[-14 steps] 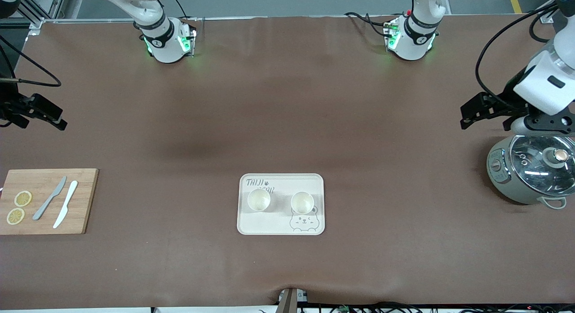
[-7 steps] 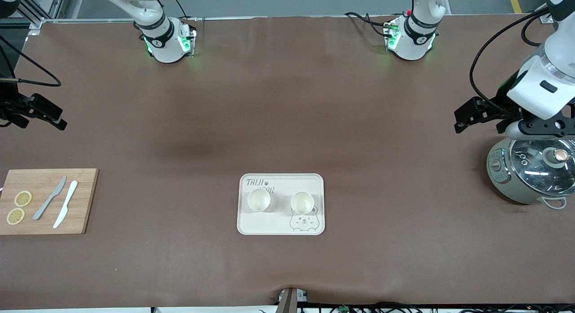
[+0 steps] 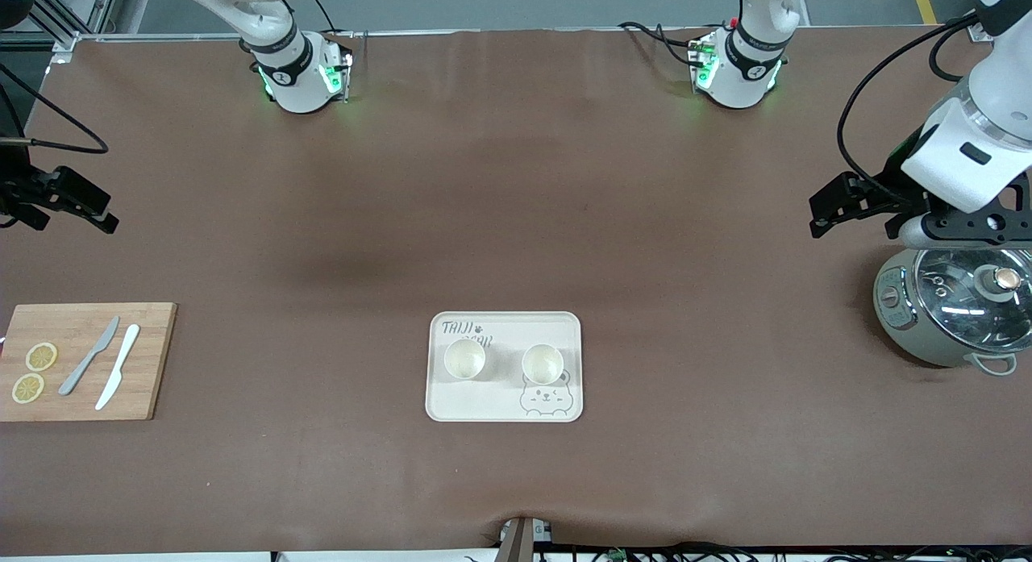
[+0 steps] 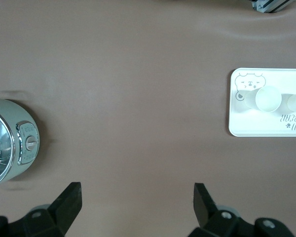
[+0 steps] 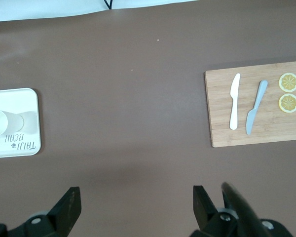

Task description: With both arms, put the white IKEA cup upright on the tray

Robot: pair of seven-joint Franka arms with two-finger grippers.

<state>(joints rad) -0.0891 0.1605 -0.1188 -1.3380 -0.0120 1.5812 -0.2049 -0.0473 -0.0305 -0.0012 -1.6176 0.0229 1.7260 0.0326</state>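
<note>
2 white cups (image 3: 464,359) stand upright on the tray (image 3: 504,405), lower centre of frame. left gripper (image 3: 856,203) at right edge and right gripper (image 3: 68,201) at left edge hang spread, empty; a returning sweep could topple them.

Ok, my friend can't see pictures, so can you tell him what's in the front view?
Two white cups stand upright side by side on a cream bear tray on a brown table. The left gripper, open, hangs above the table by a silver pot. The right gripper, open, hangs above the table by a bamboo board with two knives and lemon slices.
</note>
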